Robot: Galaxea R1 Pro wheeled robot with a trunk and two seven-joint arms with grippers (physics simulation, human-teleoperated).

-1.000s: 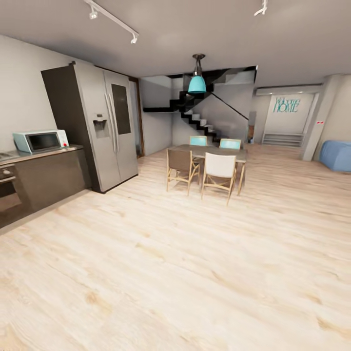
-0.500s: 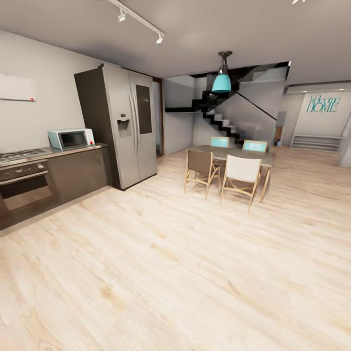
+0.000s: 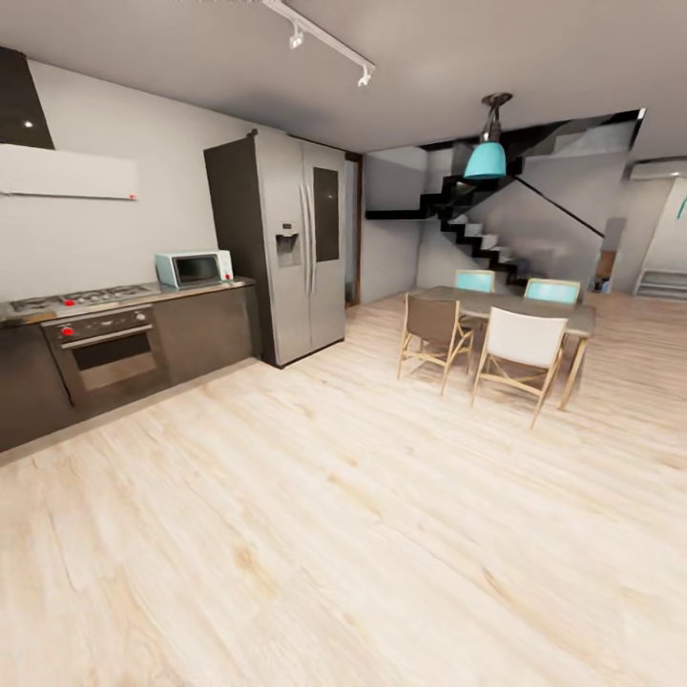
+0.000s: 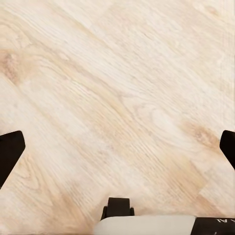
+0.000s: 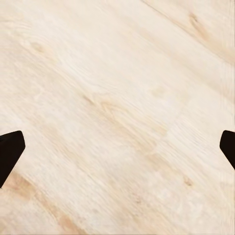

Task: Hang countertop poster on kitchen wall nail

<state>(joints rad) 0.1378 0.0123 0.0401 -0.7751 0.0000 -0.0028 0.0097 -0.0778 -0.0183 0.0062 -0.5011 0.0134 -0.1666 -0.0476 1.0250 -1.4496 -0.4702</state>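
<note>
The poster is out of view. A stretch of the kitchen countertop (image 3: pixel 170 290) runs along the left wall in the head view, over dark cabinets, carrying a gas hob (image 3: pixel 81 298) and a teal-and-white microwave (image 3: pixel 194 268). My left gripper (image 4: pixel 117 147) hangs open over bare wooden floor, with its dark fingertips (image 4: pixel 10 149) far apart. My right gripper (image 5: pixel 117 152) is open too, its fingertips (image 5: pixel 10 152) spread wide above the floor, with nothing between them.
A built-in oven (image 3: pixel 107 351) sits under the hob, below a white hood (image 3: pixel 67 173). A tall steel fridge (image 3: pixel 296 246) ends the counter run. A dining table (image 3: pixel 506 307) with several chairs stands at the right, a staircase (image 3: pixel 482 239) behind it. Pale wood floor (image 3: pixel 343 515) spreads ahead.
The camera has swung left: fridge, table and stairs slid right in the picture, and the oven, hob and hood have come into view at the left.
</note>
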